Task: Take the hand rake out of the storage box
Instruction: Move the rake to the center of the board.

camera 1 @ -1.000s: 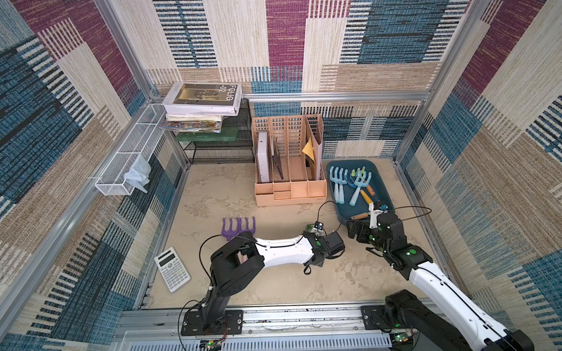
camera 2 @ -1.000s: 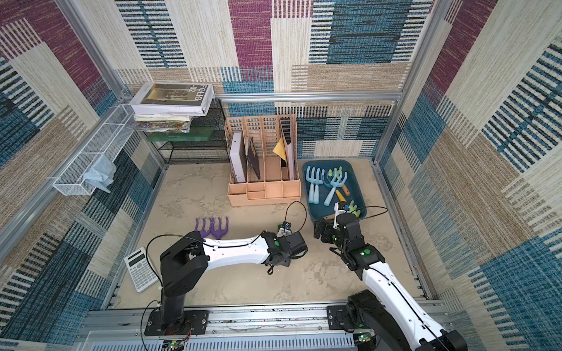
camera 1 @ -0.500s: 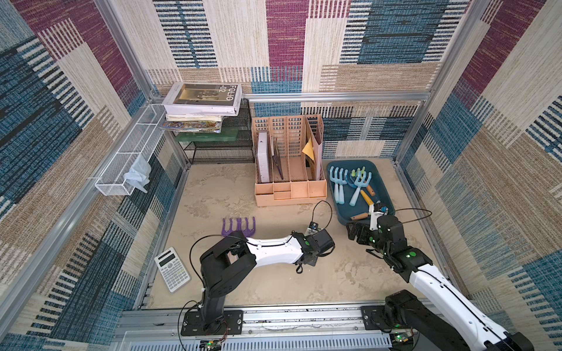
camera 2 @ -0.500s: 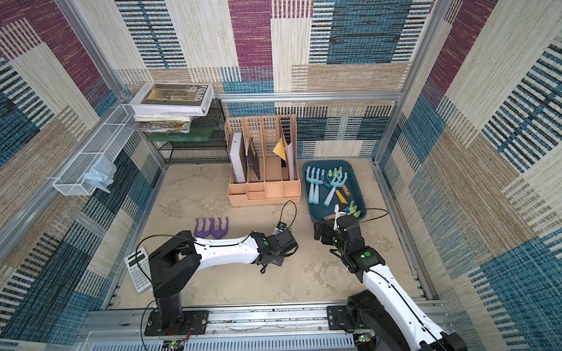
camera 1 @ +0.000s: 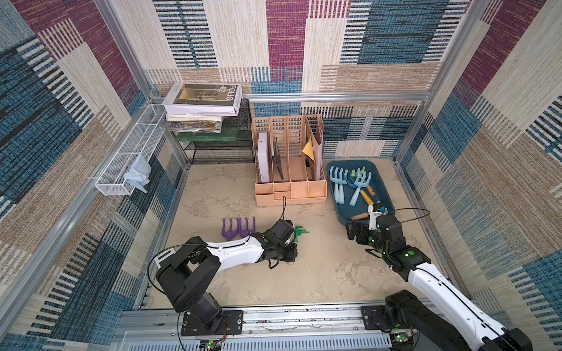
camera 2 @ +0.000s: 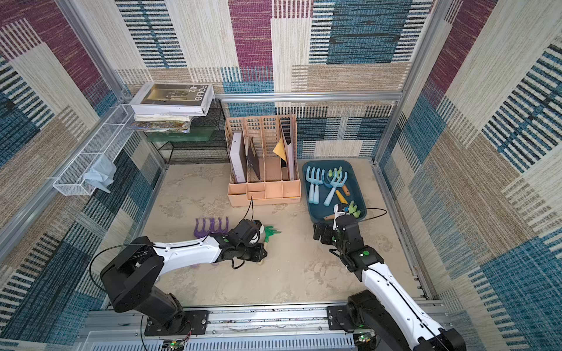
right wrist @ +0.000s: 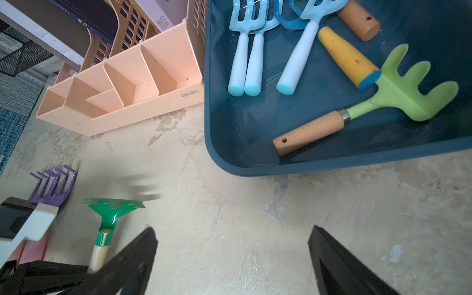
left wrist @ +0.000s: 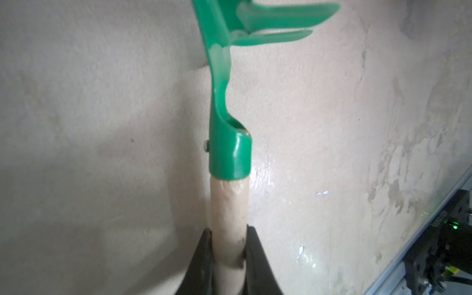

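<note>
Left wrist view: left gripper (left wrist: 229, 231) clamped on the pale wooden handle of the green hand rake (left wrist: 229, 153) | rake outside storage box (right wrist: 332, 163), left of it | looks light, stiff, smooth-handled; grip below the collar suits | right gripper (right wrist: 233, 228) spread, empty

In both top views the left arm (camera 1: 234, 252) lies low across the lower centre of the frame, folded at its black joint and reaching right. The left gripper (left wrist: 228, 245) has both black fingers (left wrist: 201, 258) pinched on the pale handle of a green hand rake (left wrist: 227, 143). The right arm (camera 1: 438, 282) slants up from the lower right corner. The right gripper (right wrist: 232, 229) points left, spread wide over bare surface.
</note>
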`<state>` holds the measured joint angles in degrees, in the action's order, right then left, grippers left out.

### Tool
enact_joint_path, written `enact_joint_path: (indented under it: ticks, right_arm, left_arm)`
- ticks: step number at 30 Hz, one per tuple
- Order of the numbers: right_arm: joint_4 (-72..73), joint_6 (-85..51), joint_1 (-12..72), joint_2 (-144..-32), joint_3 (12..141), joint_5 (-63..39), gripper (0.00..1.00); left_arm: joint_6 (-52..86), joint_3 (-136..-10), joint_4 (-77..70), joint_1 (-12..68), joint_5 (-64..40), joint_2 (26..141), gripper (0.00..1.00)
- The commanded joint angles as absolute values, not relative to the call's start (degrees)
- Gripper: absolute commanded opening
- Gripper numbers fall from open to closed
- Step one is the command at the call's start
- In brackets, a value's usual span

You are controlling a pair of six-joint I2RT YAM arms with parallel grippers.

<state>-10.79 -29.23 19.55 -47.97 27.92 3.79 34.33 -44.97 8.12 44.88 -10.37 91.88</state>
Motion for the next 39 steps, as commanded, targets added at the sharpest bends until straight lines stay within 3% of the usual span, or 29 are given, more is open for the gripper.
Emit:
enact_joint_path:
  ticks: [1,7,11,15,17,21,27,31,35,39]
  right_arm:
    - [-8.9,-29.0,19.5,-47.9,27.6,3.6,0.96]
    - [-8.6,-28.9,19.6,-48.1,27.4,3.3,0.96]
    - [-8.5,-28.9,19.6,-48.1,27.3,3.5,0.96]
    - [-8.5,-28.8,19.6,-48.0,27.2,3.5,0.95]
    - [-8.3,-28.9,19.6,-47.9,27.1,3.7,0.96]
    - [-8.2,-28.9,19.5,-47.8,26.8,3.4,0.96]
    - [-8.2,-28.8,19.6,-47.1,26.6,3.4,0.96]
    - [-8.2,-28.7,19.6,-47.0,26.5,3.4,0.95]
    - [-8.3,-28.7,19.6,-46.9,26.5,3.6,0.96]
    - [-8.1,-28.7,19.6,-47.1,26.4,3.5,0.95]
  left_arm:
    - [36.0,-44.9,8.9,44.3,-9.4,92.0,0.27]
    - [37.0,-46.1,13.4,44.3,-5.0,92.5,0.42]
    - [37.1,-48.0,17.5,44.5,-1.5,92.0,0.45]
    - [39.0,-54.3,29.0,48.3,10.2,91.8,0.52]
    - [40.4,-59.1,35.2,50.5,15.1,94.0,0.62]
    - [40.9,-65.8,41.0,53.5,19.7,100.5,0.62]
    - [41.5,-67.3,41.6,53.6,21.4,104.7,0.56]
    - [40.3,-67.7,40.0,53.6,20.2,106.8,0.28]
    - [40.5,-65.9,39.3,52.2,20.0,106.2,0.15]
    - [40.5,-60.9,37.5,49.1,19.9,101.2,0.09]
